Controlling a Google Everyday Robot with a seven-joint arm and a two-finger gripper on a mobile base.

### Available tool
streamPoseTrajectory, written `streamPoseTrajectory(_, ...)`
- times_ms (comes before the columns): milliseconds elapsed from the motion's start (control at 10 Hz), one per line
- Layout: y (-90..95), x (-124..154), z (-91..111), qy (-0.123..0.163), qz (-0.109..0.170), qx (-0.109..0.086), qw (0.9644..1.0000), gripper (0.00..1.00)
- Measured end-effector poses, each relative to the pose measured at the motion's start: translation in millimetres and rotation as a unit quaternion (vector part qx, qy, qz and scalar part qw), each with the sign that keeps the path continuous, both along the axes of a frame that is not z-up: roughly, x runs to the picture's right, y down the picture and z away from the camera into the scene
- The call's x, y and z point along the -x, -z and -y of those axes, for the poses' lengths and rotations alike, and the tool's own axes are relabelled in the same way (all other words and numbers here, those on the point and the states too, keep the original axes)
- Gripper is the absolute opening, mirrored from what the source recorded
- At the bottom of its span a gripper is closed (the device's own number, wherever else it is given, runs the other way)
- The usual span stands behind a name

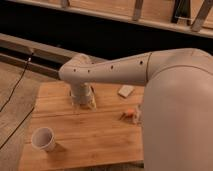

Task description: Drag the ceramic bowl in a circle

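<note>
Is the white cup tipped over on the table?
No: the white cup stands upright near the front left corner of the table, well apart from the gripper, which is well above the table at the back left.

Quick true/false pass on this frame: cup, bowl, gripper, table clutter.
1. The white cup stands at the near-left corner of the wooden table. True.
2. The ceramic bowl sits in plain view beside the white cup. False: no bowl shows anywhere; it may be hidden behind the arm.
3. The gripper is well above the table's far-left part, apart from the cup. True.
4. The small white block lies on the floor. False: it lies on the table, to the right of the gripper in the picture.
</note>
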State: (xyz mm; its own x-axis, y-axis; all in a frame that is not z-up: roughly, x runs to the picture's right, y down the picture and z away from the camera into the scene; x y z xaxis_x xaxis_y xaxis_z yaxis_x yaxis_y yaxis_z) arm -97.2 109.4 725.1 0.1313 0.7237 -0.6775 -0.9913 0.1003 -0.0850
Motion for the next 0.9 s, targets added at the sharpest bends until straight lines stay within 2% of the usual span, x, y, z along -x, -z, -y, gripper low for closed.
streamPoseTrajectory(100, -11.4, -4.2, -1.2, 0.013, 0.006, 0.005, 0.9999, 0.65)
streamPoseTrajectory(200, -30.3, -10.4, -0.3, 0.03, 0.013, 0.01, 0.9994, 0.65)
streamPoseTrajectory(400, -63.2, -18.6, 9.0, 0.044, 0.019, 0.016, 0.9987, 0.65)
streamPoseTrajectory(700, -110.9, -30.5, 42.0, 0.04, 0.015, 0.014, 0.999, 0.65)
streamPoseTrajectory(900, -133.1, -34.5, 57.8, 0.037, 0.011, 0.014, 0.9992, 0.65)
